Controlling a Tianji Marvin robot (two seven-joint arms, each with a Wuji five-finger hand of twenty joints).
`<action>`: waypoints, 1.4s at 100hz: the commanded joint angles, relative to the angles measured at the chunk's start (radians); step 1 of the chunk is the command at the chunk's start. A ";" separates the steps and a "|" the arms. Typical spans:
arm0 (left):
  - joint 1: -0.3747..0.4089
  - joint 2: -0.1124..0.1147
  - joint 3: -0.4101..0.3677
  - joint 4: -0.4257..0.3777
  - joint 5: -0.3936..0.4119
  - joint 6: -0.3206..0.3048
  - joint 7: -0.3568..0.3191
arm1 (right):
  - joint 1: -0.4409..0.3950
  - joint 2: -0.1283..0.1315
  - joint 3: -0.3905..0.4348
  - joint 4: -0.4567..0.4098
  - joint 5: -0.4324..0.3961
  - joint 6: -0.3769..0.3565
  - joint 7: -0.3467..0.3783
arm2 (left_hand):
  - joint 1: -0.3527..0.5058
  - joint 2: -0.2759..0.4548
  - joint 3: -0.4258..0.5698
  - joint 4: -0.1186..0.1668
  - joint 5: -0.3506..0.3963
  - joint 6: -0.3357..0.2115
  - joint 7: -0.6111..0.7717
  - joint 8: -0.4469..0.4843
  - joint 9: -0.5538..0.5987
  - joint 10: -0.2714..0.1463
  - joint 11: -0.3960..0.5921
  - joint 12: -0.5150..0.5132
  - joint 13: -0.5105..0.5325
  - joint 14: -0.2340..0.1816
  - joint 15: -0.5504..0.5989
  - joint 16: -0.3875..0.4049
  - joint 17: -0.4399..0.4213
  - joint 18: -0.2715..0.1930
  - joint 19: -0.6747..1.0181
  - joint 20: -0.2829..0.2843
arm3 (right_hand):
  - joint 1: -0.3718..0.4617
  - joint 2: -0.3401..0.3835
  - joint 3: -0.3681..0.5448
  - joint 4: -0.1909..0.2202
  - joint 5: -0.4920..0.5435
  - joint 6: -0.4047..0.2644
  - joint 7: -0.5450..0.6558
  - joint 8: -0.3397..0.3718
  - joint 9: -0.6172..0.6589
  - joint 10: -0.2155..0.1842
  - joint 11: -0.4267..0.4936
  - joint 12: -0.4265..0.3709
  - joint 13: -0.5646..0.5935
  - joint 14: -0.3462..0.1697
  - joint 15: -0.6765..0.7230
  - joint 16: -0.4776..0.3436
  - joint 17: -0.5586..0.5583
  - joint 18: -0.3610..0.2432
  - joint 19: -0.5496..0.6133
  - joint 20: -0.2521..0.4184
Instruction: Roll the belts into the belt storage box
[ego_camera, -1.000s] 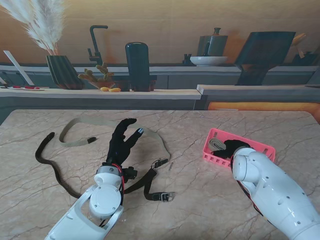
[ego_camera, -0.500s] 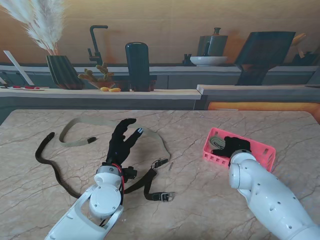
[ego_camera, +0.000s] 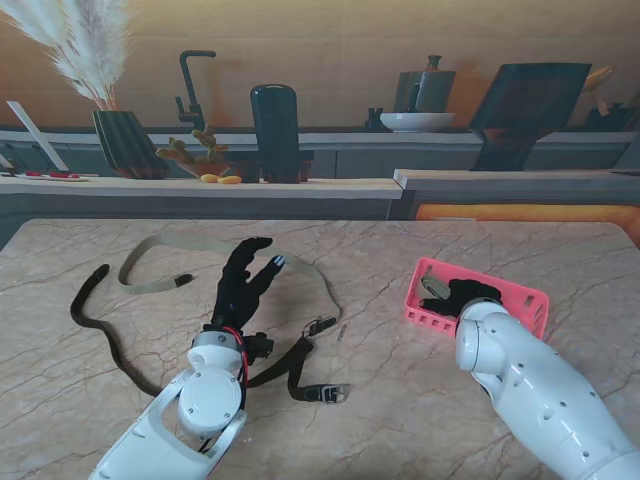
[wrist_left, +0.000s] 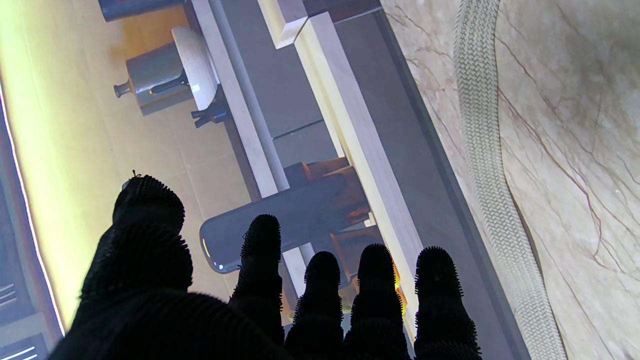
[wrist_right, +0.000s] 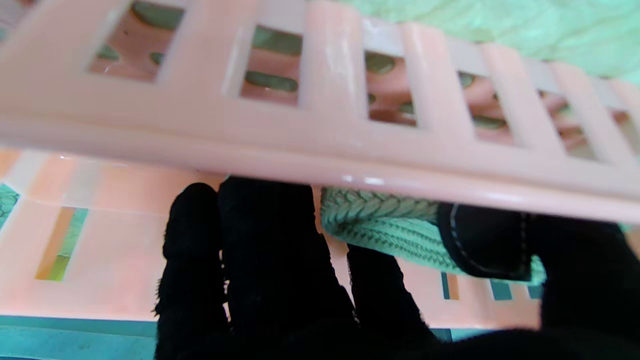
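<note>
Marble table (ego_camera: 420, 400) has the pink belt storage box (ego_camera: 530, 297) on the right, right hand (ego_camera: 462, 296) reaching inside, fingers around a rolled woven belt (wrist_right: 385, 225) (grip looks closed on it). Left hand (ego_camera: 243, 280) rests spread open, holding nothing, over the beige belt (ego_camera: 170, 248); black belt (ego_camera: 100, 330) lies left of it.

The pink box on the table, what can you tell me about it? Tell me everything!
The pink box is a small, plastic-looking rectangular basket with slotted walls and a smooth rim. It sits flat on the marble table, to my right, turned at a slight angle. A rolled, woven, greyish belt lies inside at its left end. The right hand, in a black glove, reaches into it beside that roll.
</note>
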 joint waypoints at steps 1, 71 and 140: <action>0.004 -0.006 0.001 -0.001 -0.006 0.002 -0.002 | -0.010 -0.011 0.010 -0.004 0.013 -0.006 -0.024 | 0.017 0.045 -0.012 0.026 0.007 0.000 0.007 0.012 0.004 -0.001 0.025 0.011 0.020 0.000 0.011 0.017 -0.010 -0.003 0.031 -0.008 | 0.057 0.021 0.000 0.022 0.028 -0.014 -0.018 -0.007 -0.023 0.046 -0.031 -0.031 -0.017 0.060 -0.041 -0.027 -0.014 0.017 -0.010 -0.018; 0.003 -0.008 0.000 0.000 -0.008 0.003 0.005 | -0.016 -0.019 0.019 -0.005 0.021 0.010 -0.061 | 0.032 0.055 -0.010 0.026 0.009 0.003 0.018 0.017 0.006 0.001 0.048 0.021 0.036 0.004 0.031 0.028 -0.012 -0.002 0.072 -0.004 | -0.107 -0.058 0.088 -0.023 -0.042 -0.028 0.015 -0.011 -0.092 0.025 -0.039 -0.065 0.069 0.032 -0.025 -0.063 0.087 0.067 0.017 -0.061; 0.003 -0.009 -0.001 0.001 -0.006 0.001 0.011 | -0.060 -0.038 0.080 -0.032 0.039 -0.059 -0.171 | 0.038 0.058 -0.009 0.027 0.013 0.004 0.023 0.017 0.008 0.002 0.059 0.026 0.046 0.009 0.043 0.036 -0.014 0.000 0.097 -0.006 | 0.272 -0.004 -0.082 0.034 0.100 -0.071 0.110 0.050 -0.074 0.030 -0.017 -0.064 0.094 0.024 -0.032 -0.079 0.094 0.048 0.006 -0.075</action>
